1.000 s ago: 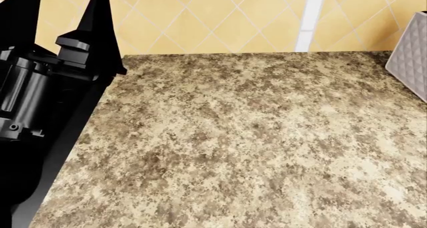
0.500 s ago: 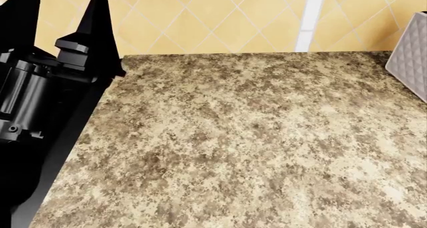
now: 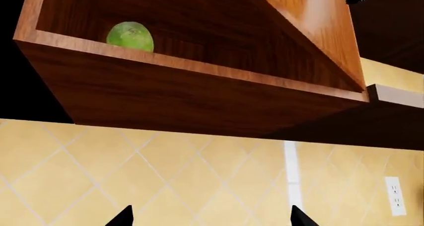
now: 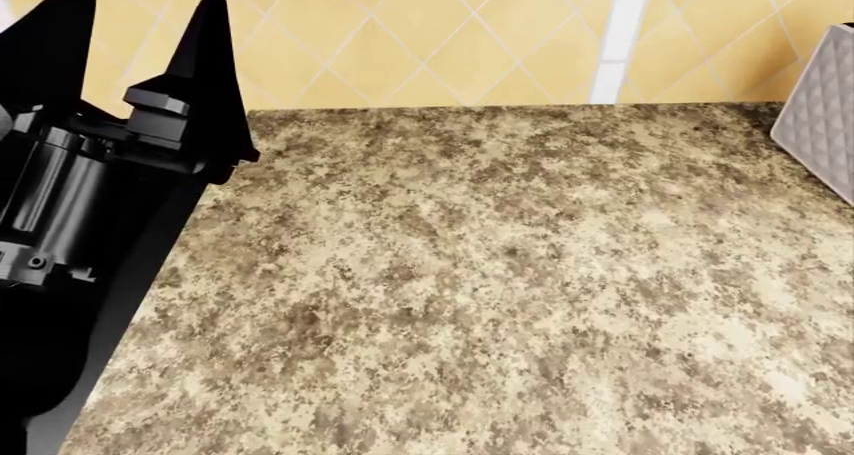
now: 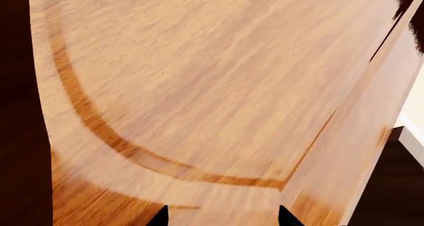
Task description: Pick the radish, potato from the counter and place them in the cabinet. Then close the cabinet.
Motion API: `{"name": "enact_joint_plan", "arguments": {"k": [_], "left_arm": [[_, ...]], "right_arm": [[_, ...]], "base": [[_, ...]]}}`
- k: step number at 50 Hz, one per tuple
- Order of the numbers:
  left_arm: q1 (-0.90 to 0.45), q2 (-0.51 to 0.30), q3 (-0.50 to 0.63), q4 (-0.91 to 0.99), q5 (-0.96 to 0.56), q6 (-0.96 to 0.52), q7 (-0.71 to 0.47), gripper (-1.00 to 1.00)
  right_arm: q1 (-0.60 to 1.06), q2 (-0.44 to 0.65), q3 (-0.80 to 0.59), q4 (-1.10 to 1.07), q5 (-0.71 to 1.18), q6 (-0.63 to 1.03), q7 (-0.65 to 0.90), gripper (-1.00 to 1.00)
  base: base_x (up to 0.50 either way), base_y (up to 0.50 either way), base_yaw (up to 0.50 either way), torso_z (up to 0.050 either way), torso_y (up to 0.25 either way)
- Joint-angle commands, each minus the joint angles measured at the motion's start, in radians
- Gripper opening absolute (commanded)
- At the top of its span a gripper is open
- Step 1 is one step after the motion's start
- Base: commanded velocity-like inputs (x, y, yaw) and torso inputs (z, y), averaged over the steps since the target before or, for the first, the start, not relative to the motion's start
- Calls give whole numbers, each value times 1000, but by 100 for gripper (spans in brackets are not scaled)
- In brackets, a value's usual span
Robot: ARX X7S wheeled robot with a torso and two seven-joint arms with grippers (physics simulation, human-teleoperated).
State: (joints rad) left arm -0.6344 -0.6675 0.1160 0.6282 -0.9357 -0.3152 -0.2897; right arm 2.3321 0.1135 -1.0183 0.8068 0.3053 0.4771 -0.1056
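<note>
Two black wedge fingertips of left gripper (image 4: 140, 35) spread apart at ten o'clock in head view, over speckled granite-look counter (image 4: 507, 275), broad and flat, bare of produce. Diamond-tiled yellow wall (image 4: 441, 35) behind; quilted grey box (image 4: 821, 105) at three o'clock. Open wooden cabinet (image 3: 198, 97), dark grain, seen from below by left wrist; mottled green radish (image 3: 130, 36) resting inside near front lip. Right gripper (image 5: 222, 217) tips apart, close against pale wood door (image 5: 198, 87) with curved groove. Potato unseen.

Green radish (image 3: 130, 36) sits inside the open cabinet (image 3: 198, 94)
</note>
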Motion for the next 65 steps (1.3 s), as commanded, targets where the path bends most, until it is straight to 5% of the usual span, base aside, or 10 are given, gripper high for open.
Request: {"name": "enact_joint_plan", "arguments": {"k": [1, 10, 18, 45, 65], "left_arm": [[-3, -5, -2, 0, -7, -2, -1, 100], [-4, -3, -7, -9, -37, -4, 1, 100], [-6, 2, -24, -7, -63, 15, 11, 100], [8, 14, -36, -14, -32, 53, 18, 100], [8, 14, -34, -8, -41, 56, 18, 100]], "right_arm": [[-50, -113, -117, 122, 422, -28, -219, 100], [12, -113, -400, 203, 732, -124, -180, 100], [18, -113, -475, 232, 815, -172, -170, 100], [24, -113, -364, 226, 717, -169, -150, 100], [24, -113, -290, 229, 656, -159, -155, 100]], "base": [[0, 4, 6, 0, 0], [3, 4, 6, 0, 0], [5, 3, 4, 0, 0], [2, 2, 3, 0, 0], [0, 0, 0, 0, -179]]}}
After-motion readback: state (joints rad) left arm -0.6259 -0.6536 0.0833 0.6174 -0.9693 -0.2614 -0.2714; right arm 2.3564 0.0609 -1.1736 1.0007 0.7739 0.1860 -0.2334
